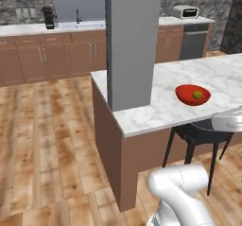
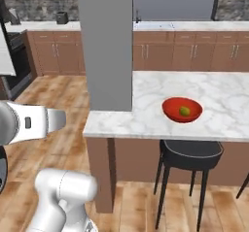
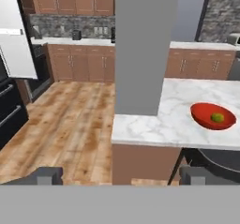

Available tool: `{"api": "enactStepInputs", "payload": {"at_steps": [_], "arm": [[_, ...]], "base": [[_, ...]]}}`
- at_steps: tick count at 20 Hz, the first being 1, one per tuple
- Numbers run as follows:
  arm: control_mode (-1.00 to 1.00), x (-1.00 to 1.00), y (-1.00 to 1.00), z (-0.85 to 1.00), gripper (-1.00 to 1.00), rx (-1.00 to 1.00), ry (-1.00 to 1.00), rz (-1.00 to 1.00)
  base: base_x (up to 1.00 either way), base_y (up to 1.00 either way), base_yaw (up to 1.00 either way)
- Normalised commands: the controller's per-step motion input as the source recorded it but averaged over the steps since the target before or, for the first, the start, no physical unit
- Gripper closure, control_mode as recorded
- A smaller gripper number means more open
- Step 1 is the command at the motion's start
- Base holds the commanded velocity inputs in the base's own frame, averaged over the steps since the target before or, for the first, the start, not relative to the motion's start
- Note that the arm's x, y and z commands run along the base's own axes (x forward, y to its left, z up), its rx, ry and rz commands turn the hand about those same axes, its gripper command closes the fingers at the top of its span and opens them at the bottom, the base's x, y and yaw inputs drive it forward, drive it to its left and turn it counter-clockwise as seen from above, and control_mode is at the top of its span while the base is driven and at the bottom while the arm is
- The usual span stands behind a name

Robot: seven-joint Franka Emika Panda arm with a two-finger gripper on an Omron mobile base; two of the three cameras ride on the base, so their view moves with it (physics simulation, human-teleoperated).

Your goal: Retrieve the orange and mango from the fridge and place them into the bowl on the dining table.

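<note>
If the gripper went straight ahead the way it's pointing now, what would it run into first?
Probably the grey pillar at the corner of the dining table: it sits dead centre ahead of the open gripper in the hand view. Depth is unclear, so a low line might meet the table's edge first.

grey pillar [image 1: 132, 40] beside bowl [image 1: 193, 95]; marble dining table [image 1: 160, 109] bare around it — stool [image 1: 198, 135] below

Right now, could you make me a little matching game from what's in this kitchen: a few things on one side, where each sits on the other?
Things:
1. mango
2. bowl
3. stool
4. toaster oven

Places:
A. tucked under the table's edge
B. on the far counter
C. inside the red dish
D. on the marble table

Pairs: 1-C, 2-D, 3-A, 4-B
</note>
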Motion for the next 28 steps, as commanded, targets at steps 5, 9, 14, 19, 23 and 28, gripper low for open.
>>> {"api": "enactStepInputs", "payload": {"at_steps": [5,9,14,19,23,28], "arm": [[1.0,0.0,0.0,0.0,-1.0,0.0,0.0,0.0],[1.0,0.0,0.0,0.0,-1.0,0.0,0.0,0.0],[1.0,0.0,0.0,0.0,-1.0,0.0,0.0,0.0],[1.0,0.0,0.0,0.0,-1.0,0.0,0.0,0.0],[1.0,0.0,0.0,0.0,-1.0,0.0,0.0,0.0],[1.0,0.0,0.0,0.0,-1.0,0.0,0.0,0.0]], "base": [[0.0,1.0,0.13],[0.02,1.0,0.11],[0.18,0.95,0.07],[0.41,0.36,0.01],[0.4,0.0,0.0],[0.39,-0.13,0.0]]}}
